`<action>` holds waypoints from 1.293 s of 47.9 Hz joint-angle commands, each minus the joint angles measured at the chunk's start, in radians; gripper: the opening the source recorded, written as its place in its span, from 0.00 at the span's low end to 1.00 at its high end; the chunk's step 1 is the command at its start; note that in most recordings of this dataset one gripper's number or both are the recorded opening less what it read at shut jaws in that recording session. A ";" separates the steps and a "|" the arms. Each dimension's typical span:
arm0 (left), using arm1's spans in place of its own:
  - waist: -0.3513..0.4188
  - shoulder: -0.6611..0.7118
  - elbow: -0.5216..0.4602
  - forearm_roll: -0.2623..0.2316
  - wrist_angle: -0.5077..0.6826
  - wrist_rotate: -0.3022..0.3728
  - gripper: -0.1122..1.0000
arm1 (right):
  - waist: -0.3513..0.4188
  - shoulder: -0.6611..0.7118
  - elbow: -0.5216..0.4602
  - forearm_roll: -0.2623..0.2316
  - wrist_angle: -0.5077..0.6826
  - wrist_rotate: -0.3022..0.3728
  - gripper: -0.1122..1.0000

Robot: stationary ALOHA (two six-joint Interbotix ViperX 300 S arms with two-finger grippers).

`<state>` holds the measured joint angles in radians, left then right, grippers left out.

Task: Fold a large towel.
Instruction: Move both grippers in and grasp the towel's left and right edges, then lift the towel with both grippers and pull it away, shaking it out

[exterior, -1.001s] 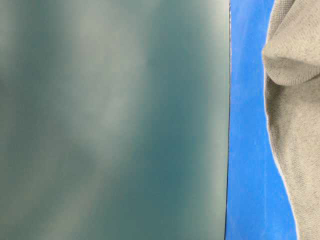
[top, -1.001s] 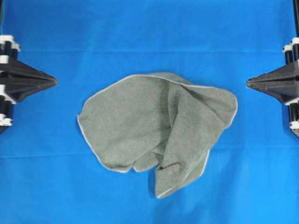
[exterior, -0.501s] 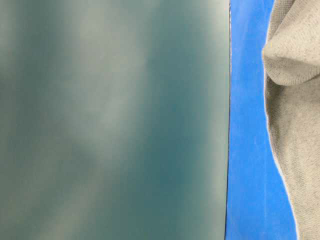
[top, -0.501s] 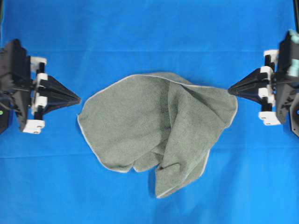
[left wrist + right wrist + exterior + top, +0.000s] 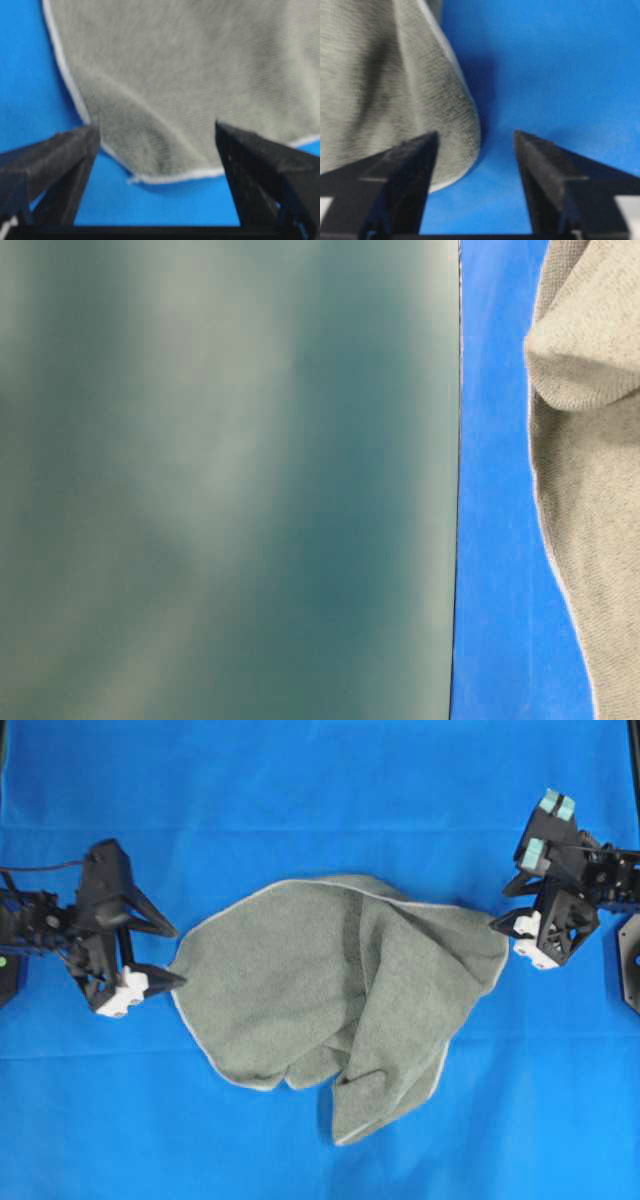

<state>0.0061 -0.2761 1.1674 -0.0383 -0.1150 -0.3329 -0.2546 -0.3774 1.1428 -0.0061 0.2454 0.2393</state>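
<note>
both arms have swung in from the side edges toward the towel (image 5: 340, 1000), and both end effectors, pinched to a point a second ago, now stand spread wide; towel itself has not shifted; it lies crumpled mid-bench on the blue sheet (image 5: 300, 790), long axis roughly left-right, a fold flopped over its right half; left end effector (image 5: 160, 955) sits at the towel's left corner, lower fingertip still above the hem, corner straight ahead between the jaws in the wrist view (image 5: 155, 150); right end effector (image 5: 515, 910) is at the right edge, towel bulge beside one finger, mostly off to one side (image 5: 475, 145); both released, holding nothing; left looks better lined up for a grab.
</note>
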 commanded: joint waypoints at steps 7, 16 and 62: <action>0.058 0.135 -0.031 -0.002 -0.057 -0.011 0.89 | -0.012 0.091 -0.009 -0.017 -0.080 -0.002 0.66; 0.081 0.184 -0.067 -0.002 -0.025 -0.008 0.88 | -0.014 0.137 -0.017 -0.023 -0.084 -0.005 0.66; 0.104 -0.209 -0.360 0.015 0.586 0.009 0.12 | -0.012 -0.453 -0.130 -0.041 0.242 -0.009 0.11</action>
<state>0.1089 -0.4264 0.8621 -0.0261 0.4249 -0.3252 -0.2669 -0.7547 1.0554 -0.0460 0.4587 0.2301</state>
